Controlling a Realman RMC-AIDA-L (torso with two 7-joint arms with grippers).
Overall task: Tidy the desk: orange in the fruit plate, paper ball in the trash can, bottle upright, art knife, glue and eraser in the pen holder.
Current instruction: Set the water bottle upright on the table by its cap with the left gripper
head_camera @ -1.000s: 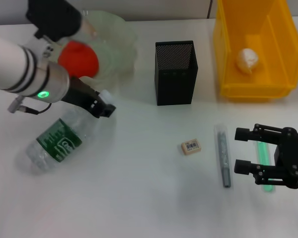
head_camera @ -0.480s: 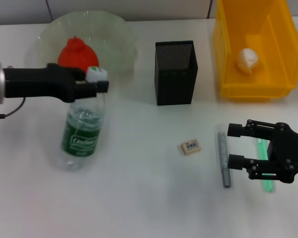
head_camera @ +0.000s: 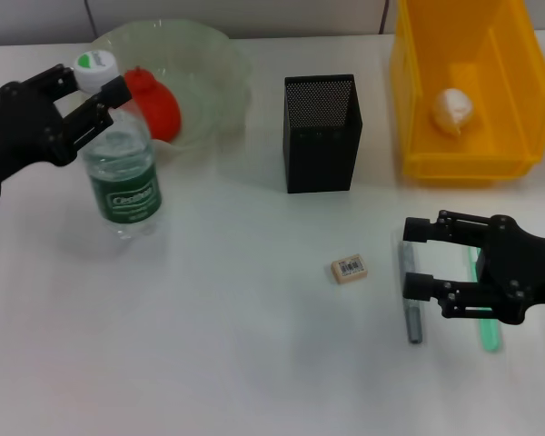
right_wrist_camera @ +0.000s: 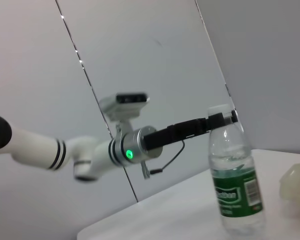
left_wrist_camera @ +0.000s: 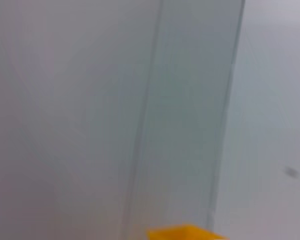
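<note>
The bottle [head_camera: 120, 173] stands upright on the table in front of the fruit plate [head_camera: 213, 68], which holds the orange [head_camera: 156, 102]. My left gripper [head_camera: 93, 89] is shut on the bottle's neck, just under the white cap. This also shows in the right wrist view, with the bottle [right_wrist_camera: 236, 190] and the left gripper [right_wrist_camera: 221, 119]. My right gripper [head_camera: 411, 258] is open, its fingertips at the grey art knife [head_camera: 411, 313]. It covers most of the green glue [head_camera: 486, 329]. The eraser [head_camera: 350, 269] lies left of the knife. The paper ball [head_camera: 452, 109] lies in the trash can [head_camera: 418, 109].
The pen holder [head_camera: 320, 136] stands at the middle back, between the fruit plate and the trash can. The left wrist view shows a grey wall and a yellow corner [left_wrist_camera: 185, 233] of the trash can.
My left gripper has swung the bottle from lying on its side to upright and moved it back toward the fruit plate. My right gripper has shifted left, toward the art knife.
</note>
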